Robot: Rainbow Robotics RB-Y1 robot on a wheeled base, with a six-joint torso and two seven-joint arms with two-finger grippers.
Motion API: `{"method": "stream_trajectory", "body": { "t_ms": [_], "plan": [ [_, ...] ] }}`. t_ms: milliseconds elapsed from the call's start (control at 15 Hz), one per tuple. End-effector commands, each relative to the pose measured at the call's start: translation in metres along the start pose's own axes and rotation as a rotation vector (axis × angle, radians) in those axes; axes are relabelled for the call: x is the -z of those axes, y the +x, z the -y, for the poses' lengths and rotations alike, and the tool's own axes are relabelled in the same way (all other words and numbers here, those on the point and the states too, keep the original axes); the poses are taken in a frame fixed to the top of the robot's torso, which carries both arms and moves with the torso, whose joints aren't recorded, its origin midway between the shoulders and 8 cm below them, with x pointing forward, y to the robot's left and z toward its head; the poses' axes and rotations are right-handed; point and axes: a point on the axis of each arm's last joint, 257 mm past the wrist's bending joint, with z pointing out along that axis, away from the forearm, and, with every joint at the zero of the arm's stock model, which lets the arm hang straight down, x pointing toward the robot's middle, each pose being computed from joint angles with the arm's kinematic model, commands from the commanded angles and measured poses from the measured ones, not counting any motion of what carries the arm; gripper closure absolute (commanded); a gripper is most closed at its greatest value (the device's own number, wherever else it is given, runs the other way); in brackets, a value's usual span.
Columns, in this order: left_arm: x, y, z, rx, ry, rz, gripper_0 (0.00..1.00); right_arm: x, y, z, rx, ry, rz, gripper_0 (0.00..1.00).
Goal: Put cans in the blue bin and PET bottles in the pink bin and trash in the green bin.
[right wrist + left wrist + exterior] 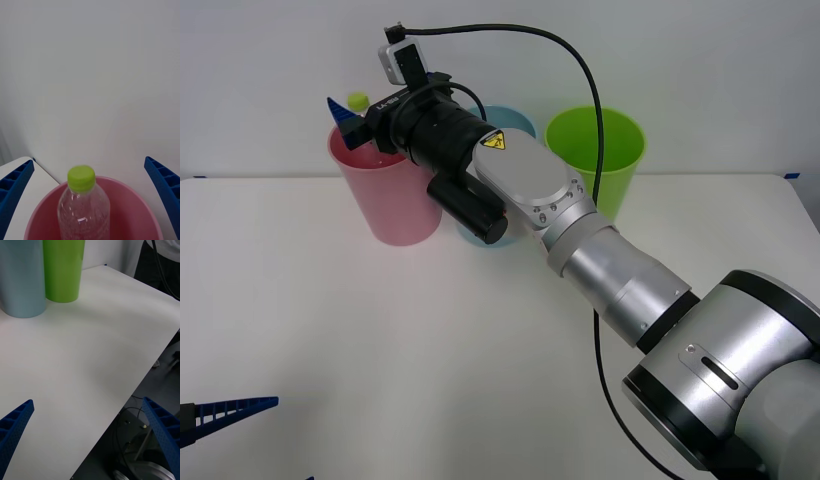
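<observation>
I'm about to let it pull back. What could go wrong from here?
The right hand is open above the pink bin, its fingers either side of the PET bottle standing in it. Retreating low, a finger might catch the lime-green cap or bin rim and tip the bin toward the blue bin.

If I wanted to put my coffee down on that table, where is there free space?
The wide white table in front of the three bins is bare, from the left hand at the near left corner across to the right arm. It is crowded at the back: the pink bin, blue bin and green bin stand together, with the right hand over the pink one.
</observation>
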Motion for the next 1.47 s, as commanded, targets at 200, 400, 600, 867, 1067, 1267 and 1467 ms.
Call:
{"method": "stream_trajectory", "body": {
  "t_ms": [200,400,600,867,1067,1267,1467],
  "plan": [
    [0.0,0.0,0.0,0.0,0.0,0.0,0.0,0.0,0.0,0.0,0.001,-0.001,0.0,0.0],
    [0.0,0.0,0.0,0.0,0.0,0.0,0.0,0.0,-0.002,-0.001,0.0,-0.003,0.004,0.0],
    [0.0,0.0,0.0,0.0,0.0,0.0,0.0,-0.001,-0.004,-0.002,0.004,-0.004,0.007,0.0],
    [0.0,0.0,0.0,0.0,0.0,0.0,0.0,0.0,-0.015,-0.017,-0.008,-0.054,0.027,0.0],
    [0.0,0.0,0.0,0.0,0.0,0.0,0.0,0.009,-0.032,-0.058,-0.075,-0.188,0.066,0.0],
    [0.0,0.0,0.0,0.0,0.0,0.0,0.0,0.028,-0.046,-0.094,-0.121,-0.306,0.115,0.0],
    [0.0,0.0,0.0,0.0,0.0,0.0,0.0,0.059,-0.062,-0.122,-0.167,-0.421,0.171,0.0]
  ]
}}
